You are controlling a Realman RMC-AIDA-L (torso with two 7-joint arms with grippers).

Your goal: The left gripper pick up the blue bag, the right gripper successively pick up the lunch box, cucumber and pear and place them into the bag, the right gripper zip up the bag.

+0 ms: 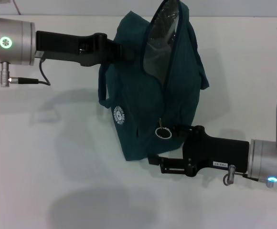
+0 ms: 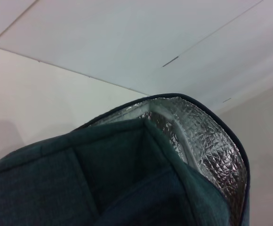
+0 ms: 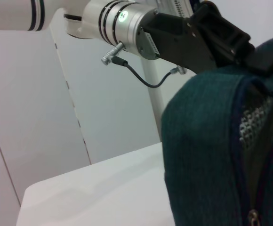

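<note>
The blue bag (image 1: 148, 95) rests on the white table, dark teal with a white round logo. My left gripper (image 1: 122, 50) is shut on its upper left edge. The bag's mouth gapes at the top and shows silver lining (image 1: 162, 33), which the left wrist view also shows (image 2: 207, 141). A metal ring pull (image 1: 164, 133) hangs at the zip's lower end. My right gripper (image 1: 163, 144) stands open at the bag's lower right corner, with one finger (image 1: 176, 129) right beside the ring. The lunch box, cucumber and pear are out of view.
The white table (image 1: 57, 167) lies under the bag and carries its shadow. In the right wrist view, the left arm's silver wrist (image 3: 122, 23) and cable hang above the bag (image 3: 207, 155), over the table (image 3: 103, 188).
</note>
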